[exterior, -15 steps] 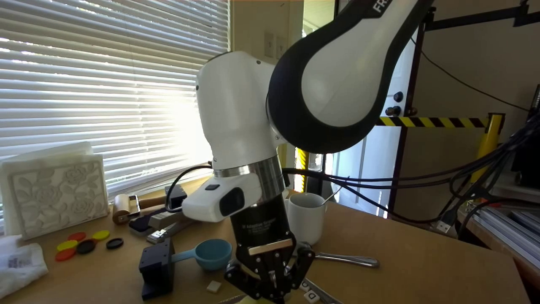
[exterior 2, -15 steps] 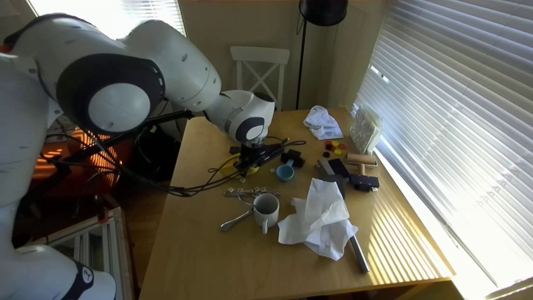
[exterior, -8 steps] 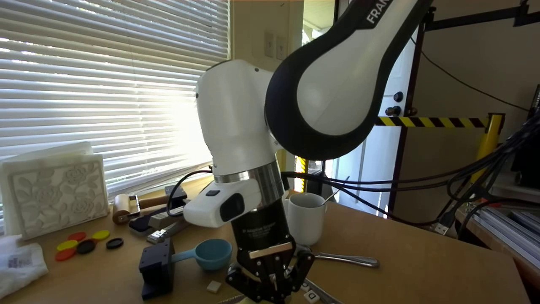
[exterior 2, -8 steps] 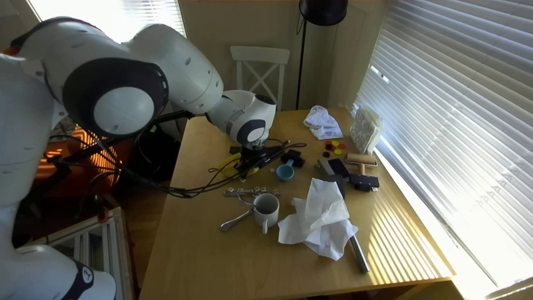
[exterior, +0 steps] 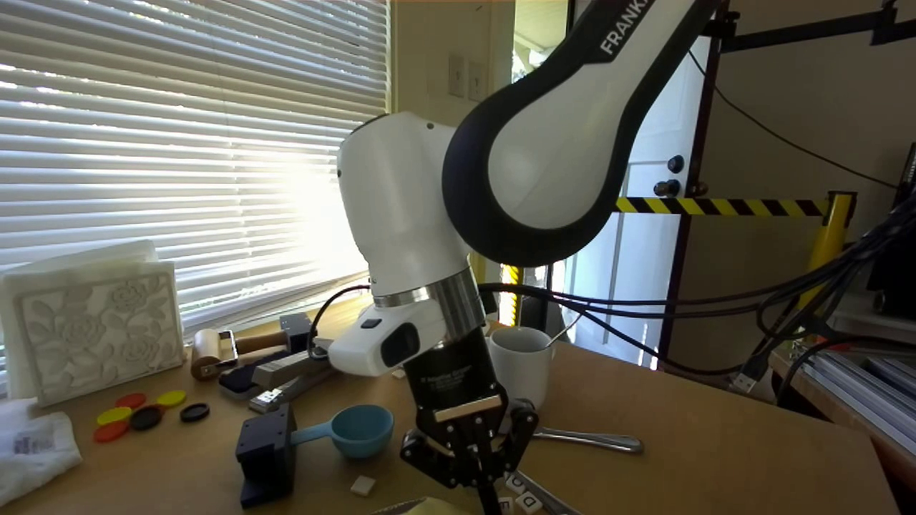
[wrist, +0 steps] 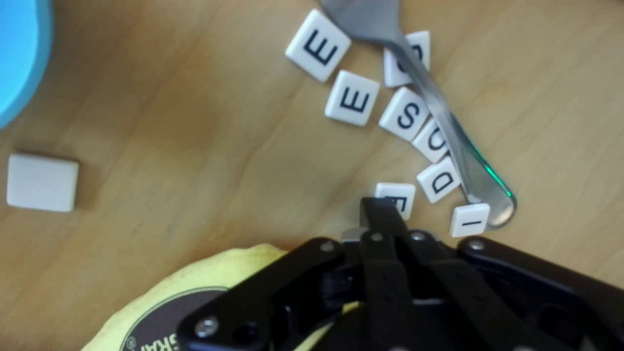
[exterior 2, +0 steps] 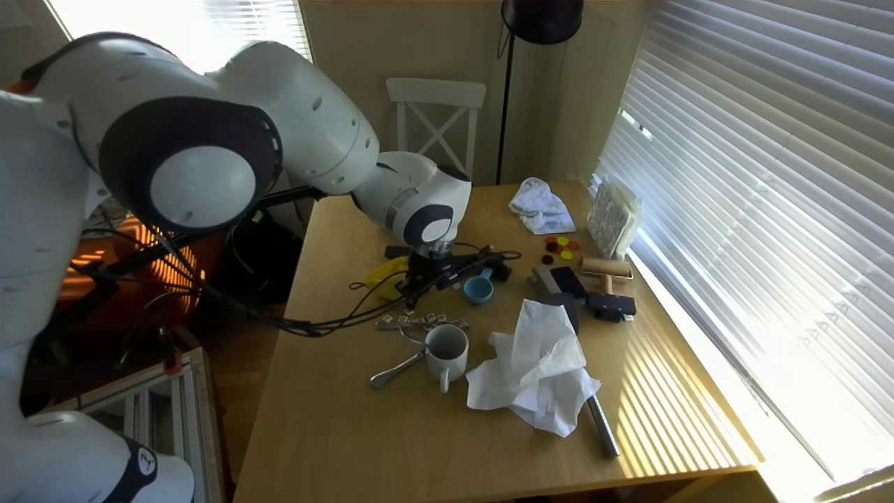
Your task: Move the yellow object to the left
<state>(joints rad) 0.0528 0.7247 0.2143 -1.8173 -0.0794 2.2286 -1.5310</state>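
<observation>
In an exterior view, yellow object (exterior 2: 388, 285) lies beyond the mug (exterior 2: 447, 359), partly hidden by cables (exterior 2: 304, 327). Gripper (wrist: 384, 212) clenched, fingertips together, tips on the mug's side of the yellow object; contact, can't tell. Letter tiles (wrist: 352, 98) just beyond the mug; blue scoop (exterior 2: 478, 288) farther off.

Apparently a home; slatted blinds (exterior 2: 740, 209), white chair (exterior 2: 436, 91), floor lamp (exterior 2: 542, 21)

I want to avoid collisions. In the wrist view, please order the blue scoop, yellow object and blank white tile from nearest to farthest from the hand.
1. Yellow object: bottom, partly hidden behind the hand.
2. Blank white tile: far left side.
3. Blue scoop: upper left corner, cut off.
</observation>
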